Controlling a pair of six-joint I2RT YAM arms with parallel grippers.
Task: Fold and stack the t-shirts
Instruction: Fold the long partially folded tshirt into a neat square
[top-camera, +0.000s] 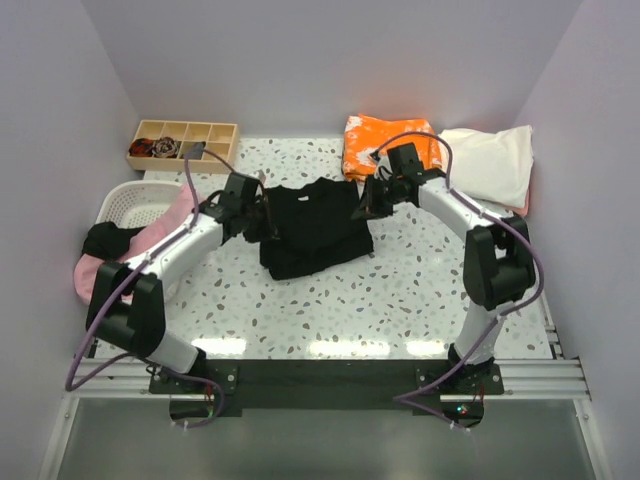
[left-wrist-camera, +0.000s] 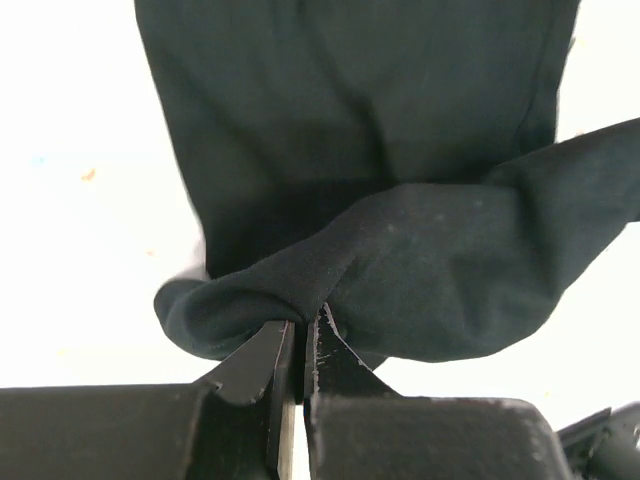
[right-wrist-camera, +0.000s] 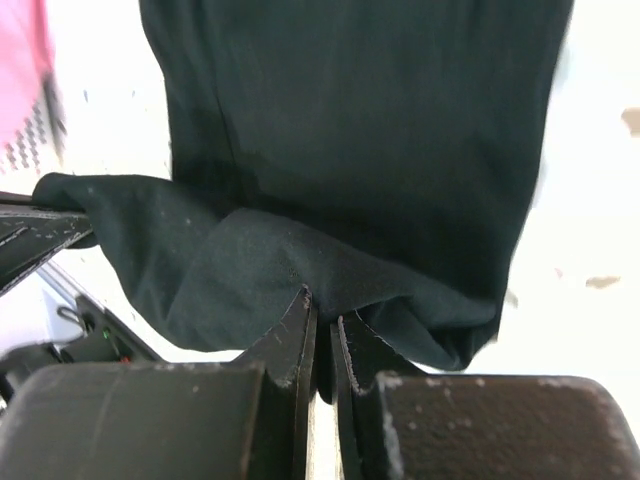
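Left tool (left-wrist-camera: 300, 326) and right tool (right-wrist-camera: 322, 320) each pinch an edge of the black t-shirt (top-camera: 310, 230), bare table (top-camera: 400, 300) nearer.

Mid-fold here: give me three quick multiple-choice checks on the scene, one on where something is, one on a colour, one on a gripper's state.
1. Where does the orange t-shirt lie on the table?
A) at the far edge, left of the cream t-shirt
B) at the near edge
C) in the middle

2. What colour is the shirt lying mid-table?
A) pink
B) cream
C) black

3. How is the left gripper?
A) wide open
B) shut on cloth
C) out of view

Answers:
1 A: the top view shows it at the far edge beside the cream one.
2 C: the black t-shirt lies mid-table.
3 B: the left wrist view shows its jaws pinched on a black fold.
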